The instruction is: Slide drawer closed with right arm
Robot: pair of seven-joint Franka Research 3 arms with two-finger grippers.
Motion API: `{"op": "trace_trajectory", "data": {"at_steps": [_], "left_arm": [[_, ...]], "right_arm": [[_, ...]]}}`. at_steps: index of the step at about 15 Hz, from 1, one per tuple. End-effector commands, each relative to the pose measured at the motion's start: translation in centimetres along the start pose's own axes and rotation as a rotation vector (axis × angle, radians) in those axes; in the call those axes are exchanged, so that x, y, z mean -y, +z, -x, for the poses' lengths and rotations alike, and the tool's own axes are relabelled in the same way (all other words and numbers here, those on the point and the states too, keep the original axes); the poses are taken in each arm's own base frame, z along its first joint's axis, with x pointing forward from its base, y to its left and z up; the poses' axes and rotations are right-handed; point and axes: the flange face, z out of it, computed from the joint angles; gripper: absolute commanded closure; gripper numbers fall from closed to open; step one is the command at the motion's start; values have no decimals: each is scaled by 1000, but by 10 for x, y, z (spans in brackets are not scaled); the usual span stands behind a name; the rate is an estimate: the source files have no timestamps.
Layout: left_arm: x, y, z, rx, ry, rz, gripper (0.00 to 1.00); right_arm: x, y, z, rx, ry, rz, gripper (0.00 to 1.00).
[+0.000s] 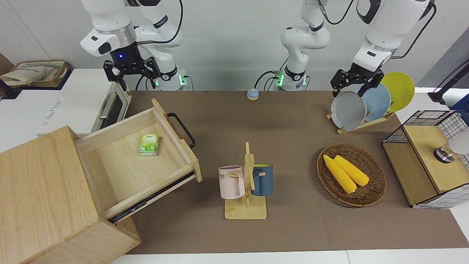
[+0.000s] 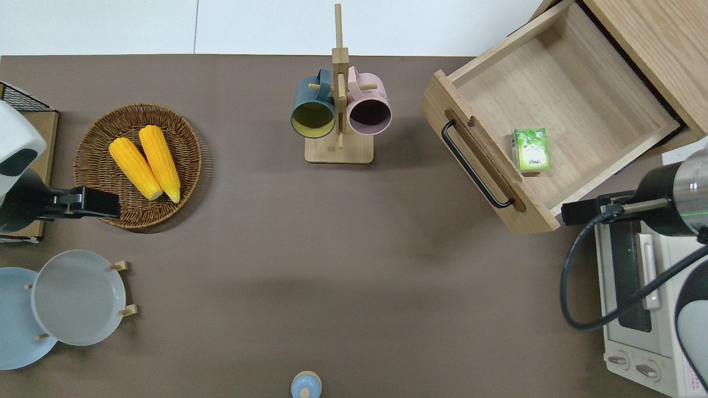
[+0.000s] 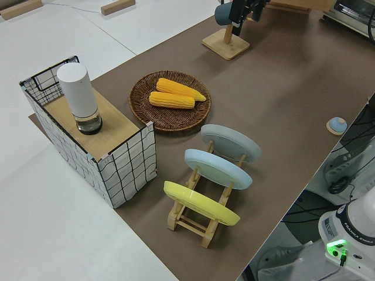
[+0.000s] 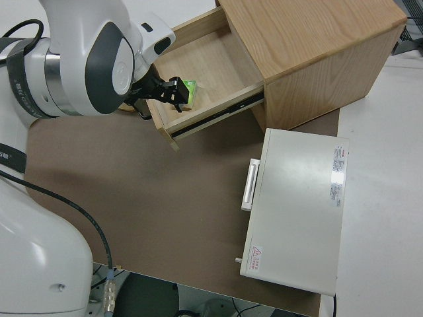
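The drawer (image 1: 124, 168) is pulled well out of the pale-wood cabinet (image 1: 40, 190) at the right arm's end of the table. Its black loop handle (image 1: 182, 129) faces the table's middle. A small green box (image 1: 148, 144) lies inside. In the overhead view the drawer (image 2: 575, 88), handle (image 2: 474, 166) and box (image 2: 531, 149) show too. My right gripper (image 1: 133, 79), blue light on its wrist, is open and empty, in the air. In the overhead view it (image 2: 569, 213) is just beside the drawer's front corner nearest the robots. My left arm is parked, its gripper (image 1: 350, 88) open.
A white toaster oven (image 1: 73, 106) stands beside the cabinet, nearer to the robots. A mug tree (image 1: 246, 183) holds a pink and a blue mug mid-table. A wicker basket (image 1: 370, 194) with corn, a plate rack (image 1: 366, 102) and a wire rack (image 1: 428, 157) are toward the left arm's end.
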Motion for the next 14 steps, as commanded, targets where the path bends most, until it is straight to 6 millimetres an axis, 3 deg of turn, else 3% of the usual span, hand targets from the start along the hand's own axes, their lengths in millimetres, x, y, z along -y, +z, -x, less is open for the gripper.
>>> {"op": "trace_trajectory", "data": {"at_steps": [1,6,10,12,13,14], "left_arm": [[2,-4,4,3,1,-12,2],[2,-4,4,2,1,-12,2],[2,-4,4,3,1,-12,2],[2,-4,4,2,1,-12,2],[2,-4,4,2,1,-12,5],[2,-4,4,3,1,-12,5]], "right_arm": [[4,-10,3,-10,3,-1,9],[4,-11,3,-12,12,-4,9],[6,-11,3,-14,171,-8,9],[13,-11,4,-14,166,-9,21],[13,-11,4,-14,160,-8,44],[13,-12,4,-14,160,-7,297]]}}
